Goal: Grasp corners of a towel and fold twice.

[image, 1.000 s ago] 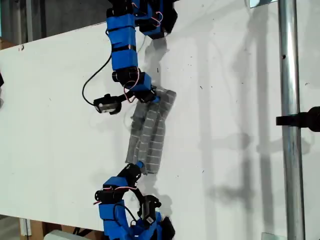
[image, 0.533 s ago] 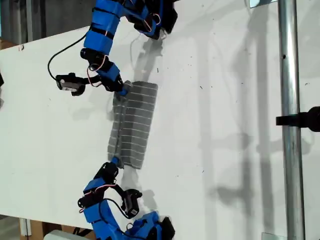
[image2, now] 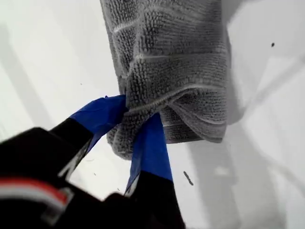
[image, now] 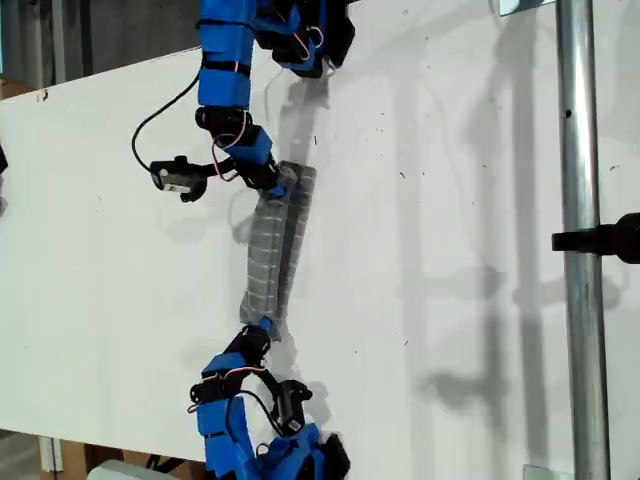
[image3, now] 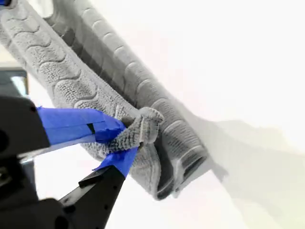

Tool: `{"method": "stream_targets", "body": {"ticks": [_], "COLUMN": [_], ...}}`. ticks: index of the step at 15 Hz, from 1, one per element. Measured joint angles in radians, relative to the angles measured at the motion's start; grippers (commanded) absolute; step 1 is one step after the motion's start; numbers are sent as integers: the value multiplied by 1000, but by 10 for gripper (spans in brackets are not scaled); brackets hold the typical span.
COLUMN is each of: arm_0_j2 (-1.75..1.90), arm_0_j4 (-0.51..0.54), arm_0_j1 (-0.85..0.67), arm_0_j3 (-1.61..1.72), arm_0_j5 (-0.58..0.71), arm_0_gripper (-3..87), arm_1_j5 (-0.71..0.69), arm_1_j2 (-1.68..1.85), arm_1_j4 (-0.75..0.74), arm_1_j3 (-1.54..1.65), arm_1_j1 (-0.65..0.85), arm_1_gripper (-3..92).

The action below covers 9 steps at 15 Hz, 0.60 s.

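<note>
The grey striped towel [image: 275, 245] is stretched into a narrow folded band above the white table [image: 450, 300], between two blue arms. One arm's gripper [image: 278, 185] holds its far end and the other arm's gripper [image: 264, 325] holds its near end; the wrist views do not show which arm is which. My first gripper [image2: 138, 112] is shut on bunched corners of the towel [image2: 176, 62]. My second gripper [image3: 128, 138] is shut on a corner [image3: 147, 121], and the towel [image3: 71, 90] runs away from it in rolled layers.
A metal pole [image: 575, 150] with a black clamp [image: 610, 238] stands at the exterior view's right. The arm bases sit at the top [image: 300, 35] and bottom [image: 270, 455] of that view. A black cable [image: 165, 115] loops beside the upper arm.
Both arms carried the towel toward the exterior view's left, then partway back to the right. The towel now looks narrower and more bunched than half a second ago.
</note>
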Motion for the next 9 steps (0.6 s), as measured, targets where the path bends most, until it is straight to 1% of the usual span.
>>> {"method": "stream_targets", "body": {"ticks": [1, 2, 3, 4, 5, 7, 9], "arm_0_j2": [-20, -61, -109, -147, -152, -123, -3], "arm_0_j4": [2, 14, 32, 52, 75, 133, 204], "arm_0_j1": [2, 0, -3, -11, -31, -66, -91], "arm_0_j3": [2, -8, -28, -41, -44, -75, -101], "arm_0_j5": [-15, -25, -35, -51, -51, -44, -49], "arm_0_gripper": [-25, 29, 197, 402, 474, 489, 489], "arm_1_j5": [37, 67, 84, 100, 107, 110, 130], "arm_1_j2": [-32, -78, -132, -170, -176, -140, 38], "arm_1_j4": [-29, -60, -94, -98, -87, -49, 100], "arm_1_j3": [31, 51, 58, 60, 61, 63, 78], "arm_1_j1": [-17, -21, -23, -23, -21, -14, 37], "arm_1_gripper": [-2, 32, 171, 279, 356, 369, 372]}}
